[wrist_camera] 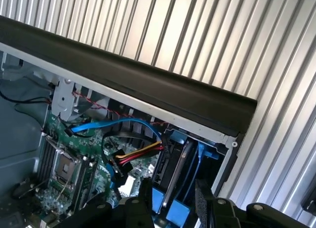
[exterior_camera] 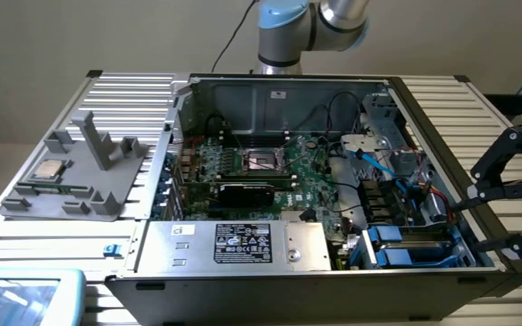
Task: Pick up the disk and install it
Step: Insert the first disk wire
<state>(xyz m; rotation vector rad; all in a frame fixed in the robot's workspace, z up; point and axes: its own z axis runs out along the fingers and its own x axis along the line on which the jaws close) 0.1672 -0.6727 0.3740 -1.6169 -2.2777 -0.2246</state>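
Gripper (wrist_camera: 174, 191) positioned near drive bay (exterior_camera: 363, 246); fingers (wrist_camera: 146, 196) spread, nothing pinched. Disk (exterior_camera: 397, 257) seen in blue carrier inside bay; seating depth cannot be told. Risks judged: blue SATA cable (wrist_camera: 118, 124) snagged by fingers; carrier half-latched.

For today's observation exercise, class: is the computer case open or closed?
Open. The computer case is uncovered on its upward side, with the motherboard and a blue cable exposed inside.
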